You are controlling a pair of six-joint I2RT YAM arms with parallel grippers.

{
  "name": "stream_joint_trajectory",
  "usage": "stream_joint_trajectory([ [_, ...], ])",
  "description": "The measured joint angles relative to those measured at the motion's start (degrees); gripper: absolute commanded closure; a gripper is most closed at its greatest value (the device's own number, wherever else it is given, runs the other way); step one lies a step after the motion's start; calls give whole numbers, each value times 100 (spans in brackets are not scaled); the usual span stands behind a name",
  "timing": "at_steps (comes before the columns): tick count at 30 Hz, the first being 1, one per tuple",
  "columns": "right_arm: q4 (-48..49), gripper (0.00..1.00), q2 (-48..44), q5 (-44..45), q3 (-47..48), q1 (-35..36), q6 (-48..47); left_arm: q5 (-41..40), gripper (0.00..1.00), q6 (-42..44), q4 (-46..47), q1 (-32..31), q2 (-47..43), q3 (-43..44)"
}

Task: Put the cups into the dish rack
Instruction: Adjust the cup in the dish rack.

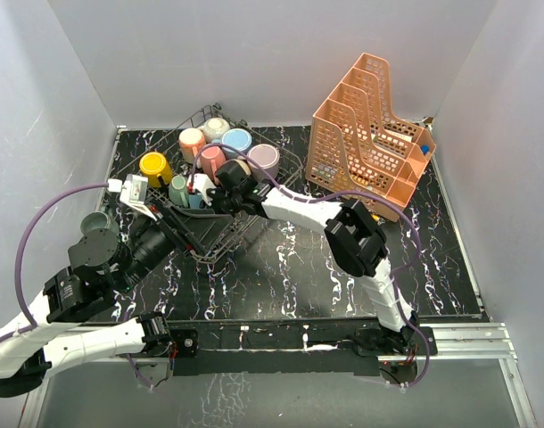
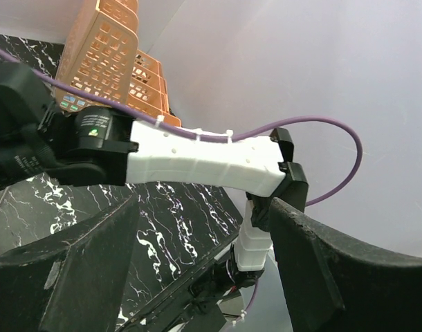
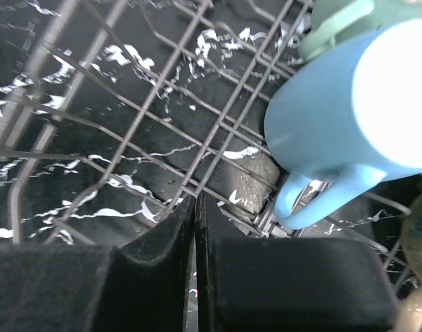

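Note:
The dark wire dish rack [image 1: 203, 245] stands at the back left and holds several cups: yellow [image 1: 154, 166], peach [image 1: 192, 141], cream [image 1: 217, 127], blue [image 1: 237, 140], lilac [image 1: 264, 157], pink [image 1: 212, 159] and green [image 1: 178, 188]. My right gripper [image 1: 220, 198] is inside the rack, shut and empty [image 3: 196, 202], over the wire floor [image 3: 128, 104]. A light blue cup [image 3: 349, 111] lies just to its right, handle toward the fingers. My left gripper [image 1: 169, 223] is at the rack's near-left side, open and empty [image 2: 204, 228]. A grey-green cup [image 1: 95, 221] sits on the table left of the rack.
An orange perforated file organizer [image 1: 370, 134] stands at the back right and also shows in the left wrist view [image 2: 114, 62]. The right arm [image 2: 197, 162] stretches across in front of the left gripper. White walls close in the black marbled table [image 1: 281, 267].

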Motion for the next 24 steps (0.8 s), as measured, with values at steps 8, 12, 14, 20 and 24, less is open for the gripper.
stream_joint_trajectory([
  [8,-24,92,579,1010,166,-2,160,-2,27,20,17,0,2,-31],
  [12,127,92,719,1665,308,-9,179,-2,26,24,17,0,2,-52],
  [14,192,92,719,1923,323,-24,175,-2,26,24,24,0,2,-74],
  [20,363,92,719,2363,437,-149,136,-7,26,48,24,0,2,-133],
  [24,363,92,717,2310,448,-229,37,-26,26,76,15,0,22,-133],
])
